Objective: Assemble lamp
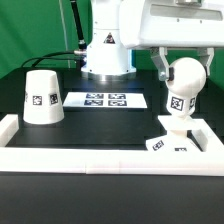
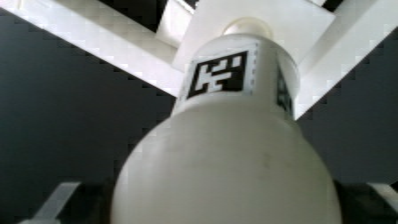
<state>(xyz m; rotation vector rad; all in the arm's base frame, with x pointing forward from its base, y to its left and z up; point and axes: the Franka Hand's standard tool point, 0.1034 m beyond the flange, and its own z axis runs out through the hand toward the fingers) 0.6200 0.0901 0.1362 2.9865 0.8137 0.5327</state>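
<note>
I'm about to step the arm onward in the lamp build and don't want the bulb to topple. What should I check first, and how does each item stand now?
1. Gripper flanks the ball of the white ball-and-stem bulb: ok.
2. Jaws clamped on the bulb: ok; the exterior view shows the fingers against the ball.
3. Stem end meets the flat white square base plate: ok.
4. Stem fully seated: cannot tell.
5. Bulb upright: not ok; it appears to lean in the exterior view.
6. White cone shade stands apart, at the exterior view's left: ok.
</note>
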